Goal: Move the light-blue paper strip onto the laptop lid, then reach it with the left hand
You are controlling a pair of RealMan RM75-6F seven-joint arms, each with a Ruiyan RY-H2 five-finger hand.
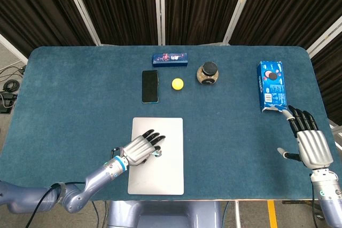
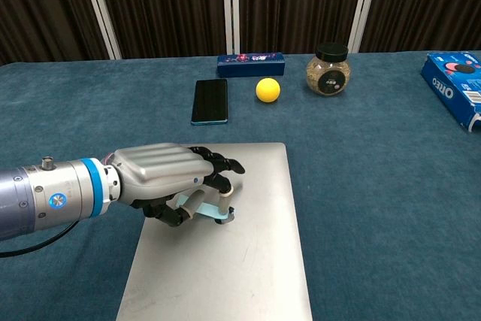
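The left hand (image 2: 169,182) lies palm-down on the silver laptop lid (image 2: 248,261), its fingers curled over the light-blue paper strip (image 2: 209,213). The strip sits on the lid right under those fingers, and only a pale sliver shows between them; they touch it, though I cannot tell whether they really grip it or merely press it flat. In the head view the same hand (image 1: 141,148) covers the lid's left side and the strip (image 1: 157,153) peeks out just past its fingertips.

Beyond that hand, further up the blue table (image 1: 69,94), a dark phone (image 1: 150,86) lies flat, with a yellow ball (image 1: 177,84) just to its right and a black-lidded jar (image 1: 208,73) past the ball — all three well apart from the laptop. A long dark-blue box (image 1: 170,58) rests behind the phone and ball, near the far edge.

The right hand (image 1: 310,141) rests far off on the other side of the table, fingers straight and spread, holding nothing. Just ahead of its fingertips lies a blue Oreo box (image 1: 271,86) — close to them, not touching.
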